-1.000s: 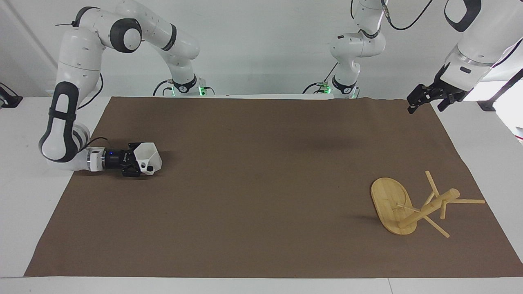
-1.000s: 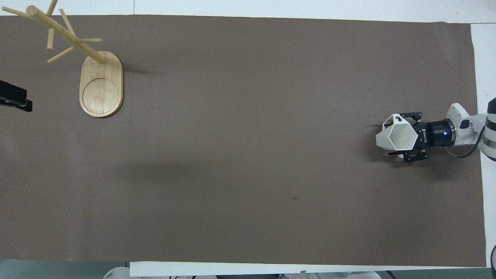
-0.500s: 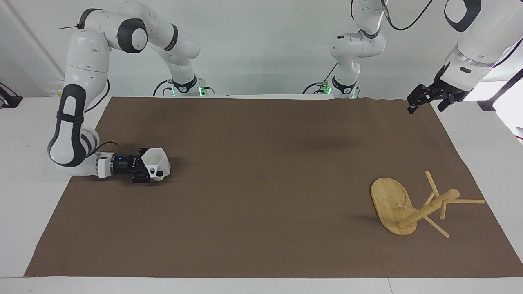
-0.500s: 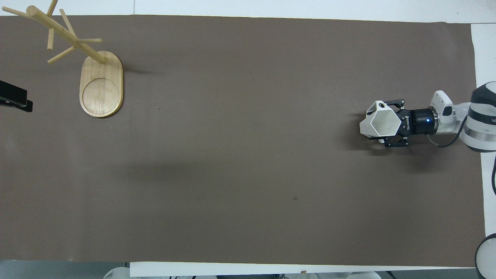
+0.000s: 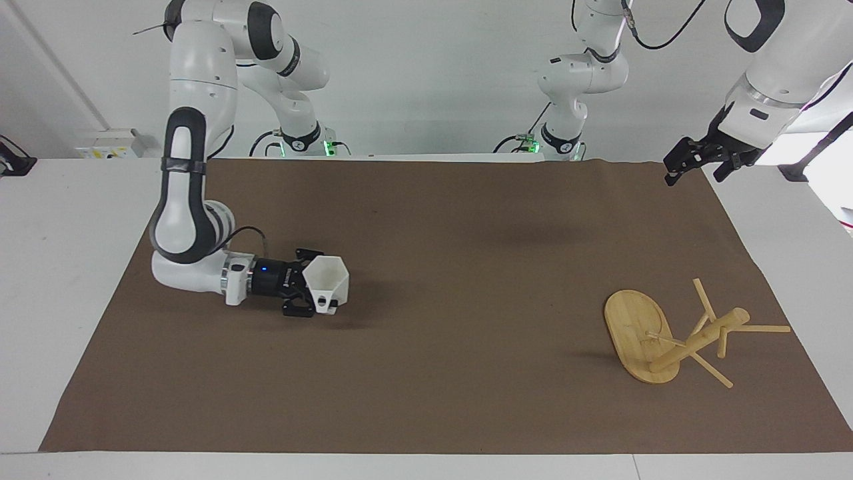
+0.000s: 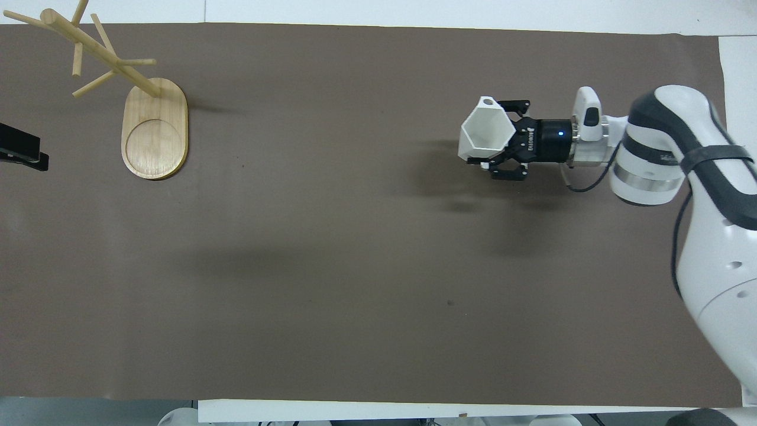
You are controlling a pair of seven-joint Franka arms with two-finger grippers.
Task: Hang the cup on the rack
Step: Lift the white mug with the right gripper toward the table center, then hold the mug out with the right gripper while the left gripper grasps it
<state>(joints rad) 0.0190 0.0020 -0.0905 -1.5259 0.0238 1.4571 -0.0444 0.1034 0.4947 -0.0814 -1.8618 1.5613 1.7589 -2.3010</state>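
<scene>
My right gripper (image 5: 312,284) is shut on the white faceted cup (image 5: 328,281) and holds it a little above the brown mat, toward the right arm's end. The cup is upright, with its mouth facing up and its small pierced handle on the side away from the robots. It also shows in the overhead view (image 6: 482,136), with the right gripper (image 6: 504,139) around it. The bamboo rack (image 5: 698,340) stands on its oval base (image 6: 155,127) toward the left arm's end, its pegs bare. My left gripper (image 5: 696,167) waits open above the mat's corner.
A brown mat (image 5: 453,267) covers most of the white table. A wide stretch of bare mat (image 6: 319,177) lies between the cup and the rack. Only the tip of the left gripper (image 6: 23,155) shows in the overhead view.
My right arm has carried the cup across the mat toward the rack and a little farther from the robots. The left arm and the rack have not moved.
</scene>
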